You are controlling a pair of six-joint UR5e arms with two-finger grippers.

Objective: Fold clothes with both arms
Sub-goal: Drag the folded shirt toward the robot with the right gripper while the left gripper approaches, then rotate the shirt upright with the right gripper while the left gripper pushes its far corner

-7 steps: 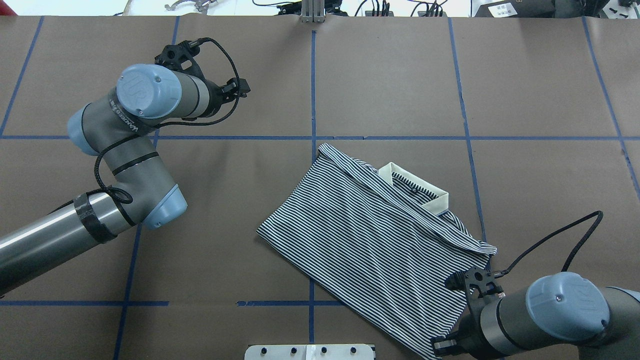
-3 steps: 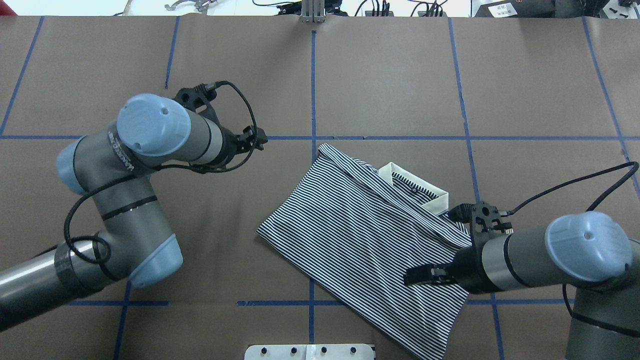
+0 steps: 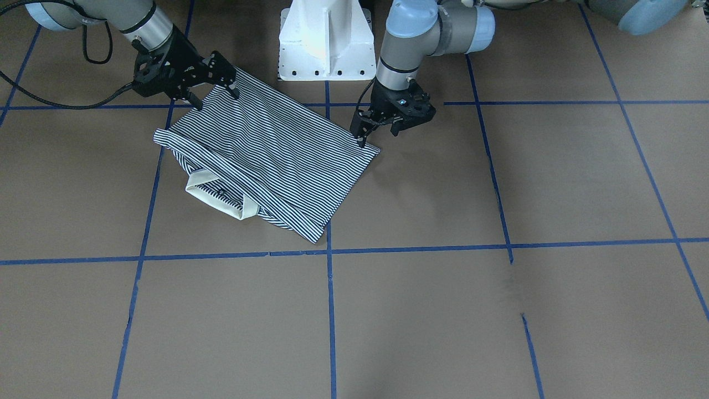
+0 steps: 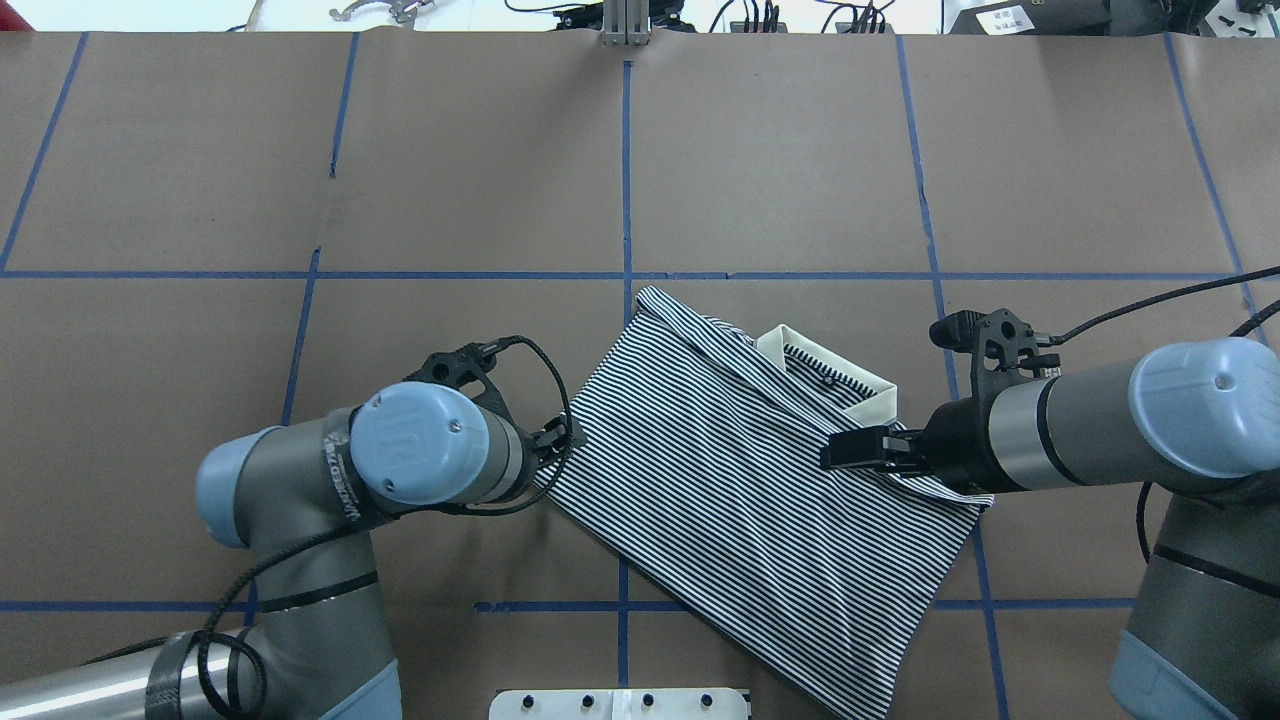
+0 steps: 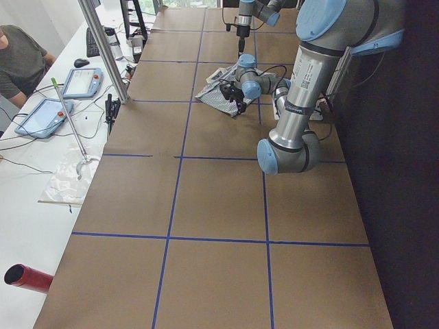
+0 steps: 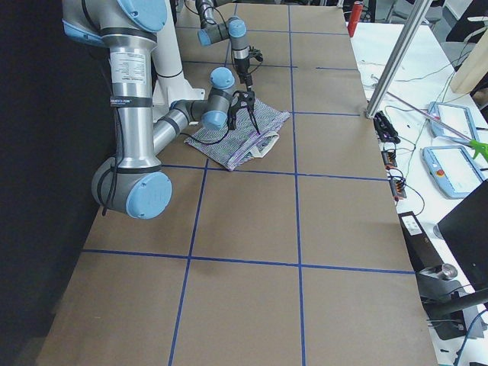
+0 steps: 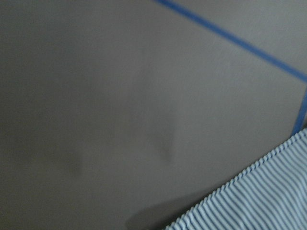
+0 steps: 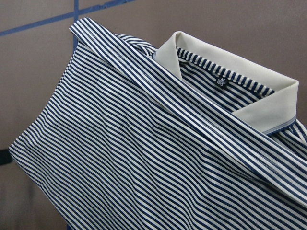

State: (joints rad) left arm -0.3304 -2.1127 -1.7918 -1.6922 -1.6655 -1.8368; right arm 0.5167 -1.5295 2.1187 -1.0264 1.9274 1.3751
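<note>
The striped polo shirt (image 4: 740, 490) lies folded and skewed on the brown table, its cream collar (image 4: 835, 380) on the far right side. It also shows in the front view (image 3: 266, 149). My left gripper (image 4: 556, 440) hangs at the shirt's left corner; in the front view (image 3: 378, 133) its jaws look open and empty. My right gripper (image 4: 850, 450) hovers over the shirt's right part just below the collar; in the front view (image 3: 213, 91) its fingers are spread. The left wrist view shows only the shirt's edge (image 7: 259, 196); the right wrist view shows the shirt (image 8: 144, 143) and collar (image 8: 249, 91).
The white pedestal base (image 3: 324, 41) stands at the robot's side of the table, close to the shirt. Blue tape lines (image 4: 626, 180) grid the brown tabletop. A side bench with tablets (image 5: 79, 82) and a seated person (image 5: 17, 62) lies beyond the far edge.
My left arm swung from the far left down to the shirt's left corner. My right arm moved from the shirt's near right corner up to the collar side. The shirt has not moved.
</note>
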